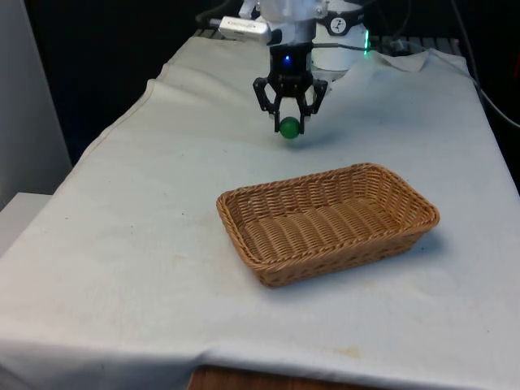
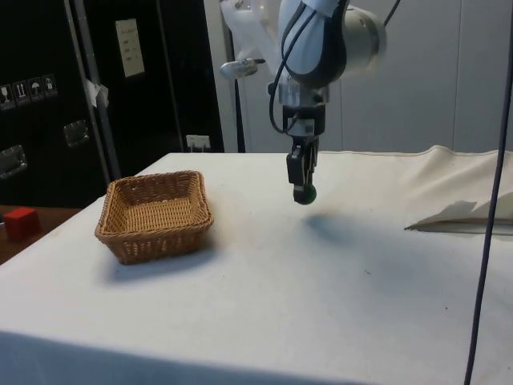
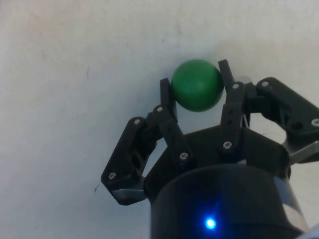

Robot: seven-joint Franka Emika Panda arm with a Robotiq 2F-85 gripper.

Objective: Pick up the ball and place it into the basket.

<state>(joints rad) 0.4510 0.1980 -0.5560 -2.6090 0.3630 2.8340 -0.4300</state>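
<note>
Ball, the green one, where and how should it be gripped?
Across its widest middle, from straight above. The ball is round, so any opposite sides serve. The pincer already holds it that way, a finger on each side, lifted off the cloth.

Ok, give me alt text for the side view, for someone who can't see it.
A black gripper holds a green ball between its fingertips, lifted above the white tablecloth with its shadow on the cloth below. An empty wicker basket sits apart from it, toward the dark cabinets.
</note>
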